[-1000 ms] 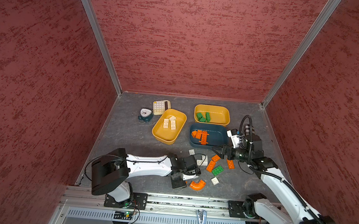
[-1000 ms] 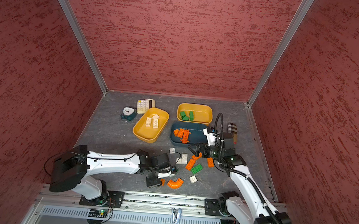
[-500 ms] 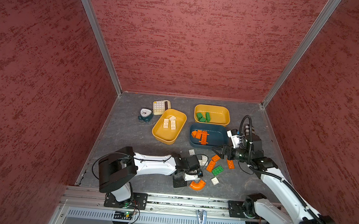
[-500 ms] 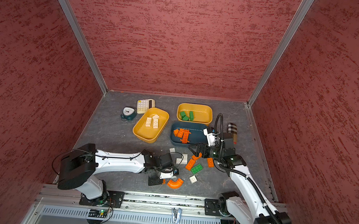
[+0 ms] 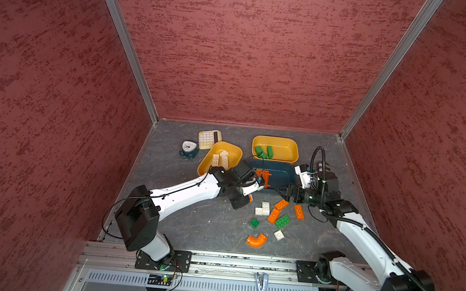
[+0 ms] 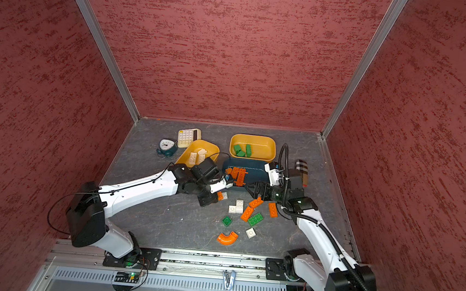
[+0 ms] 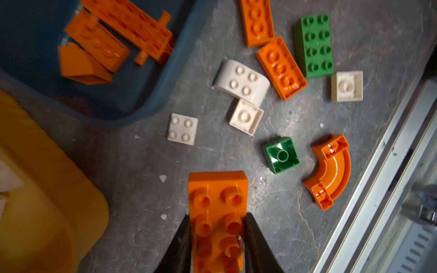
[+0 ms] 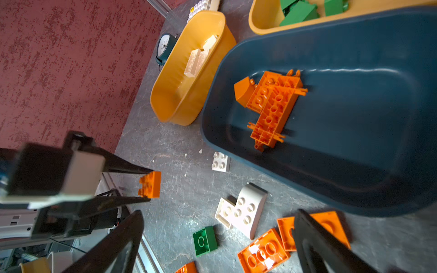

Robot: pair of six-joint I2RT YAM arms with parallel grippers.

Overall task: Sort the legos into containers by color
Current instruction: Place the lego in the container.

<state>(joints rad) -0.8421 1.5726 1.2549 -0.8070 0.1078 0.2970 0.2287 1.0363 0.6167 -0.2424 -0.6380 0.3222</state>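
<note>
Left claw [image 7: 217,215] clamped on orange brick [image 7: 217,191], held above worktop [image 7: 142,165] beside corner of teal tray [image 7: 151,104]. Right claw [image 8: 220,212] spread wide, empty, hovering over loose bricks [image 8: 262,256] near tray front wall. Tray holds orange pieces [image 8: 272,106]; white, green, orange bricks scattered on worktop.

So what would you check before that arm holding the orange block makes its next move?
1. Grip: ok. The left gripper is shut on the orange brick, clear of the table.
2. Destination colour: ok. The teal tray holds only orange bricks.
3. Brick above tray: not ok. It hangs over bare table beside the tray.
4. Room in tray: ok. Much of its bottom is bare.
5. Other arm clear: cannot tell. The open right gripper hovers close to the tray's near rim.
</note>
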